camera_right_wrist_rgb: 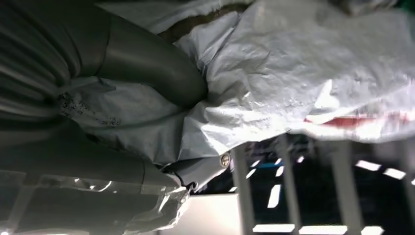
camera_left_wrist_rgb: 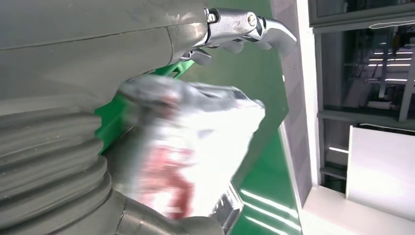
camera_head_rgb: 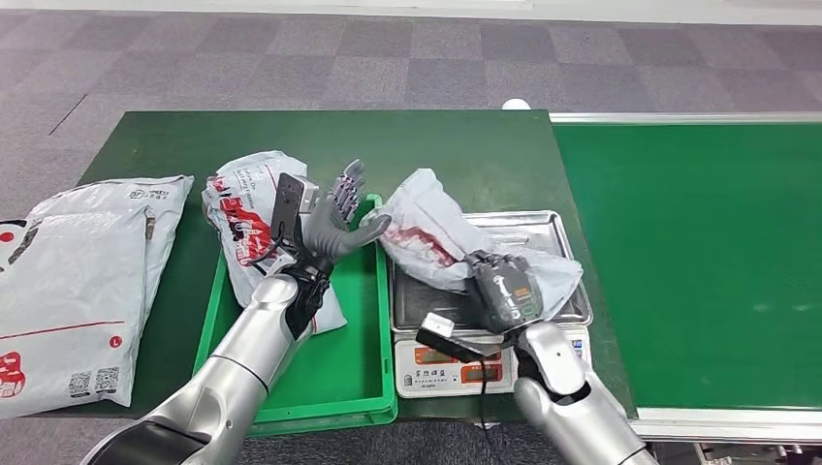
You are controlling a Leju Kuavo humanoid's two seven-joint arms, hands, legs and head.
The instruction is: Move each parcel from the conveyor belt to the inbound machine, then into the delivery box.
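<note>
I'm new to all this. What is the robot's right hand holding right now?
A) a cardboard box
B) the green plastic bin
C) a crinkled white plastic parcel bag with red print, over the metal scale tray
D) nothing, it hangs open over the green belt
C: the right hand grips the crinkled white plastic parcel bag with red print over the silver metal tray of the scale; the right wrist view shows the bag pressed against its thumb.
</note>
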